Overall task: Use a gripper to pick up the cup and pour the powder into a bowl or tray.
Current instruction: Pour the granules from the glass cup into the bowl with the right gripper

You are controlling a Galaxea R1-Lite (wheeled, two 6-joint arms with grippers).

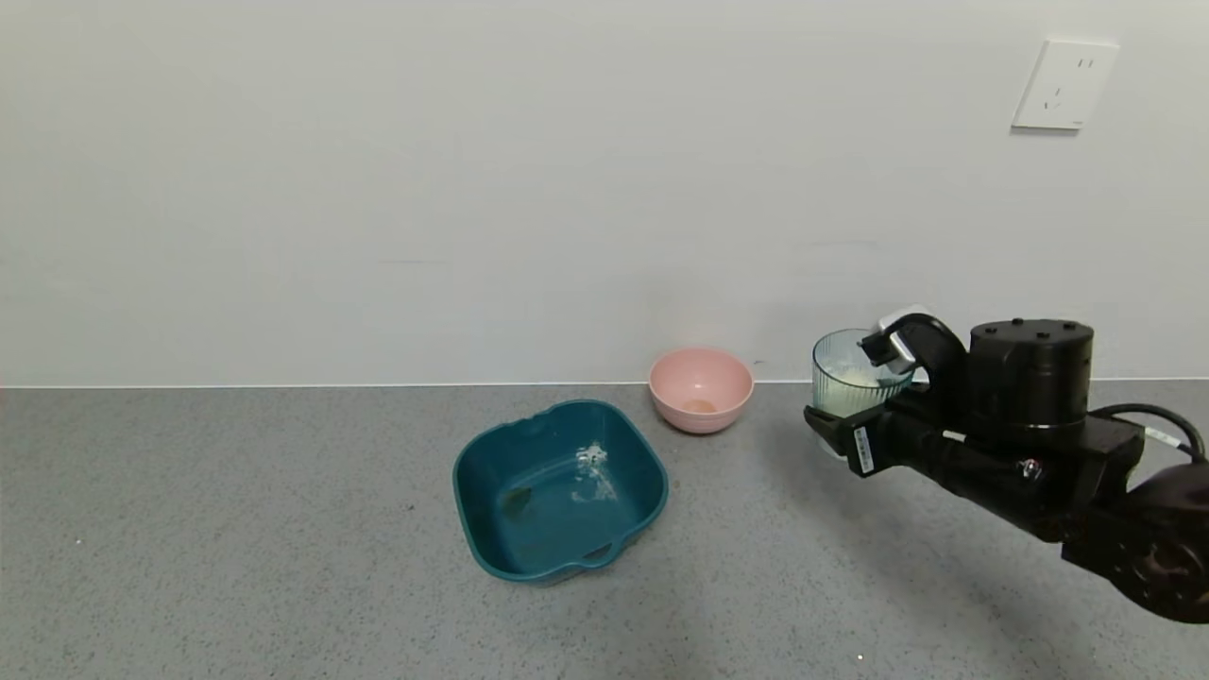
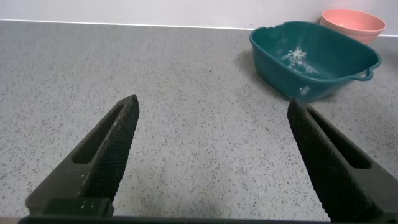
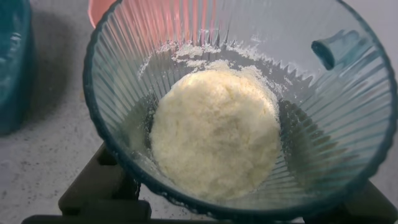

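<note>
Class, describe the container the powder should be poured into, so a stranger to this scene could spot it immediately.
Start at the grey speckled countertop below the white wall. Near its middle sits the teal basin, with a pink bowl behind it toward the wall. Unlike that small round bowl, the basin is larger, squarish with rounded corners, and already dusted with white powder traces.

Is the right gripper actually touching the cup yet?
Touching. In the right wrist view the cup sits between the right gripper's fingers, pressed against its ribbed wall; the head view shows it held beside the pink bowl.
</note>
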